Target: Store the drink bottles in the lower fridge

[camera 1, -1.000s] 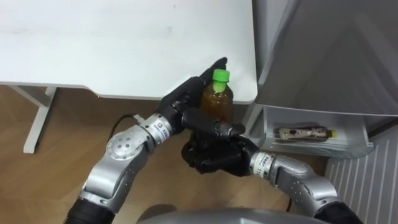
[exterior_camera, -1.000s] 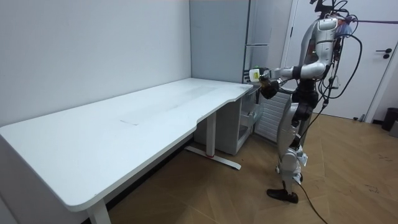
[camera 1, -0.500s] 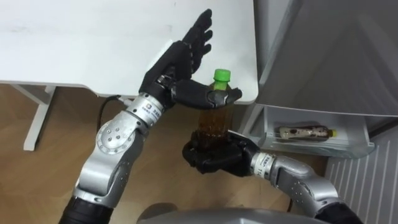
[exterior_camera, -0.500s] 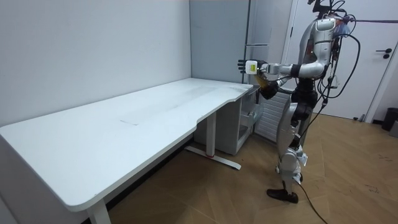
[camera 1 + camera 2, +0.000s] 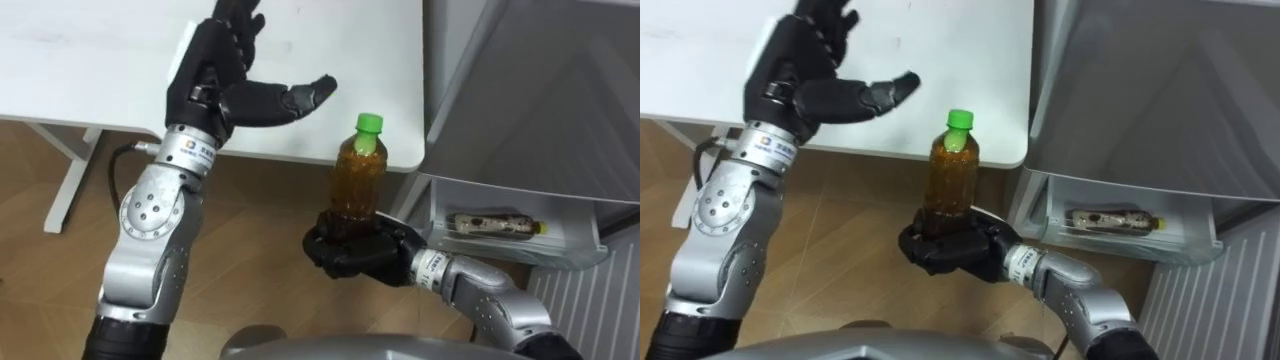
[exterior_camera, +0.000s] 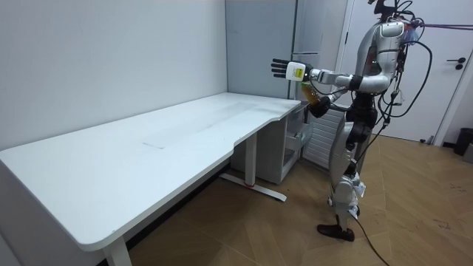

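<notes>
Bright, even indoor light.
The white table (image 5: pixel 90 70) glows palest toward 11 o'clock in the eye views; soft shadow lies on the floor (image 6: pixel 192 222) beneath it.

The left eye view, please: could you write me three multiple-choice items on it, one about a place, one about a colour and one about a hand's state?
1. Where does the lying bottle rest?
A) on a chair
B) in the open fridge drawer
C) in a sink

2. What colour is the cap of the upright bottle?
A) red
B) green
C) white

3. What state is the left hand in?
A) open, holding nothing
B) shut on the upright bottle
C) shut on the cap

Answers:
1 B: it lies on its side inside the drawer.
2 B: the cap is bright green.
3 A: its fingers are spread, apart from the bottle, while the right hand grips the upright bottle's base.
</notes>
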You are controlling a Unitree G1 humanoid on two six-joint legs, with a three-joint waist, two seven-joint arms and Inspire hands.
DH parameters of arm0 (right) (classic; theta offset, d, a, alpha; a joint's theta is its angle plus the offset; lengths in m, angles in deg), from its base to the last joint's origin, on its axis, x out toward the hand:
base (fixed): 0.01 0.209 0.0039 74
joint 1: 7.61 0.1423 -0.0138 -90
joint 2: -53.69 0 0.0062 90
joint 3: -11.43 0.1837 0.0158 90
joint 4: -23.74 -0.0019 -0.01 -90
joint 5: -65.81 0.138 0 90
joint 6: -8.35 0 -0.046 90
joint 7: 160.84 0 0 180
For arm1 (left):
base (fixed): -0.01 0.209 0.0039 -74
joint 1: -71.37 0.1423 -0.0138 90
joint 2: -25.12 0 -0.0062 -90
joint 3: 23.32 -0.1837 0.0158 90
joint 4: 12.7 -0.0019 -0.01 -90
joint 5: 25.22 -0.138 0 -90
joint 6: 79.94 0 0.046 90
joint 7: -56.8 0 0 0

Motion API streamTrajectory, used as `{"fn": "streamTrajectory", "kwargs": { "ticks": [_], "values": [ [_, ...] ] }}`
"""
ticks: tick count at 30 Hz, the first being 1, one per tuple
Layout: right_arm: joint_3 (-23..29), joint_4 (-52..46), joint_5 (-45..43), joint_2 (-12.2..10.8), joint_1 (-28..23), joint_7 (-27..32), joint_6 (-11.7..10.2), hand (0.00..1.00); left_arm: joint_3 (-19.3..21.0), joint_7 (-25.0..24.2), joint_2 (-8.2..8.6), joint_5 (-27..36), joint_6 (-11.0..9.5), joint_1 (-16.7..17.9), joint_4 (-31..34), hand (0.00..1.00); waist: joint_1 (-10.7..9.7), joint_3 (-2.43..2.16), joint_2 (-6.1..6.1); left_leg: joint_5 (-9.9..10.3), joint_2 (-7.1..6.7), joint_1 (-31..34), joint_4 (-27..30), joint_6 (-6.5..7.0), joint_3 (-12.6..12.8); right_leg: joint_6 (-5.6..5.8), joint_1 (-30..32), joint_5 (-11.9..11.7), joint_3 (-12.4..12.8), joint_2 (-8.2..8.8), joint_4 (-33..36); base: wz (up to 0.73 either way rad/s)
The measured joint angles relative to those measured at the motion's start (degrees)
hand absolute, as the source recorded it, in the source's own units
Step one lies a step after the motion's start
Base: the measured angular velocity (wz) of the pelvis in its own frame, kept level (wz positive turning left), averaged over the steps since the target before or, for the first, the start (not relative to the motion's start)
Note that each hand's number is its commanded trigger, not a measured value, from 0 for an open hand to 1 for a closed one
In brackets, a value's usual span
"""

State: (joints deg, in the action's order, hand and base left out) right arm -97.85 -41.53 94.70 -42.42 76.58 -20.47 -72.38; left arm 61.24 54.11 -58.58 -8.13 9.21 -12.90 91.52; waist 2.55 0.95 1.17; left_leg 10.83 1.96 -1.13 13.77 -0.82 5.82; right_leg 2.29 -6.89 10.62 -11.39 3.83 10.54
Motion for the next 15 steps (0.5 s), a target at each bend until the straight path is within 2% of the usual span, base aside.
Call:
{"fn": "streamTrajectory", "kwargs": {
  "ticks": [5, 8, 15],
  "values": [
    [1.7, 0.0, 0.0, 0.0, -0.3, 0.0, 0.0, 1.00, 0.8, 2.0, 0.02, -0.4, 0.0, 0.0, 0.0, 0.00, 0.8, -0.02, -0.20, 0.0, 0.01, -0.5, -0.1, 0.00, 0.0, 0.00, -0.3, 0.0, -0.2, 0.01, 0.0, 0.00],
    [3.1, 0.0, 0.0, 0.0, -0.6, 0.0, 0.0, 1.00, 1.4, 3.8, 0.02, -0.3, 0.0, 0.0, 0.0, 0.00, 1.6, -0.14, -0.64, 0.0, -0.03, -0.6, -0.3, 0.00, 0.0, 0.00, -0.4, 0.0, -0.1, 0.02, -0.1, 0.00],
    [4.8, 0.0, 0.1, 0.0, -2.3, 0.3, 0.0, 1.00, 4.1, 7.8, 0.01, -0.5, 0.0, 0.4, -2.1, 0.00, 2.8, -0.07, -1.70, 0.0, -0.23, -1.4, -0.5, -0.02, -0.5, 0.00, -1.8, 0.0, -0.6, 0.03, -0.9, 0.03]
  ]
}}
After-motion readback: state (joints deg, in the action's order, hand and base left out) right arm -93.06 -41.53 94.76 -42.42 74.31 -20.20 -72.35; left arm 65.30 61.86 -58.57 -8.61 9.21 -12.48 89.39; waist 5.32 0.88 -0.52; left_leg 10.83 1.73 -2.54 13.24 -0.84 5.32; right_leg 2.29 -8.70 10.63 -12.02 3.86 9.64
